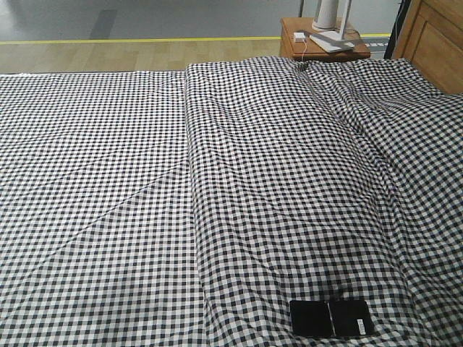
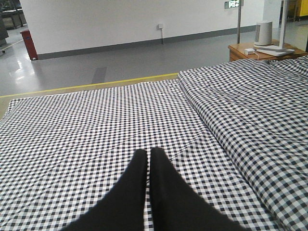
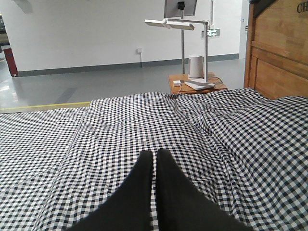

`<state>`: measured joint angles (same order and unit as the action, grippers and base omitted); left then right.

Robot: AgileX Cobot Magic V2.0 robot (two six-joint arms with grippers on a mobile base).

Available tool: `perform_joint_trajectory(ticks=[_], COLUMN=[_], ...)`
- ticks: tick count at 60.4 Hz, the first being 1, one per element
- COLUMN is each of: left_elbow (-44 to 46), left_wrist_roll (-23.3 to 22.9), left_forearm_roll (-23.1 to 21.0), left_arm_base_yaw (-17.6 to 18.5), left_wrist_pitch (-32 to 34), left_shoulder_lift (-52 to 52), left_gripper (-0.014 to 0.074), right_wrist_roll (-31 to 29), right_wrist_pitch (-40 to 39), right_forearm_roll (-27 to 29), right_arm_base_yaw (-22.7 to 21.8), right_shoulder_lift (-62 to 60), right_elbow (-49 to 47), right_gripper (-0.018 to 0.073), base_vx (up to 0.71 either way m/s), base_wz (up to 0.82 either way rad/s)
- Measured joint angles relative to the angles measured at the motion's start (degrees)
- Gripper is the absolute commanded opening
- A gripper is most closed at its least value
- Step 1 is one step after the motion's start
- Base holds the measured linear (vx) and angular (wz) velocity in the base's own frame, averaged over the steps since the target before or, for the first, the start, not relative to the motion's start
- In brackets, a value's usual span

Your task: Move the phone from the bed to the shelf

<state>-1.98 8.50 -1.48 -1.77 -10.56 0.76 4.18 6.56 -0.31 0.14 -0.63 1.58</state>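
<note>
The phone [image 1: 331,317], a flat black slab with a centre crease and a small white sticker, lies on the bed [image 1: 217,181] near the front right edge of the front view. A black-and-white check cover spreads over the whole bed. Neither gripper shows in the front view. In the left wrist view my left gripper [image 2: 148,153] hovers over the flat cover, its two black fingers together with nothing between them. My right gripper [image 3: 154,154] is likewise shut and empty above a wrinkled stretch of cover. The phone appears in neither wrist view. The shelf is out of view.
A small orange-brown bedside table [image 1: 322,40] with a white lamp base [image 3: 197,84] and a white charger stands beyond the bed's far right corner. The wooden headboard [image 3: 279,53] rises on the right. A raised fold [image 1: 192,181] runs down the cover. Grey floor lies beyond.
</note>
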Motion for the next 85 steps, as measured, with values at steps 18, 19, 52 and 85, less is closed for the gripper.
perform_joint_trajectory(ticks=[18, 19, 52, 85], left_elbow=[0.00, 0.00, 0.00, 0.00], left_wrist_roll=[0.00, 0.00, 0.00, 0.00], left_forearm_roll=[0.00, 0.00, 0.00, 0.00], left_arm_base_yaw=[0.00, 0.00, 0.00, 0.00], left_wrist_pitch=[0.00, 0.00, 0.00, 0.00], left_shoulder_lift=[0.00, 0.00, 0.00, 0.00], left_gripper=[0.0001, 0.0001, 0.0001, 0.0001], right_wrist_roll=[0.00, 0.00, 0.00, 0.00], right_wrist_pitch=[0.00, 0.00, 0.00, 0.00], right_forearm_roll=[0.00, 0.00, 0.00, 0.00], right_arm_base_yaw=[0.00, 0.00, 0.00, 0.00], right_shoulder_lift=[0.00, 0.00, 0.00, 0.00], right_elbow=[0.00, 0.00, 0.00, 0.00], right_gripper=[-0.0005, -0.0005, -0.0005, -0.0005], base_vx=[0.00, 0.00, 0.00, 0.00], base_wz=[0.00, 0.00, 0.00, 0.00])
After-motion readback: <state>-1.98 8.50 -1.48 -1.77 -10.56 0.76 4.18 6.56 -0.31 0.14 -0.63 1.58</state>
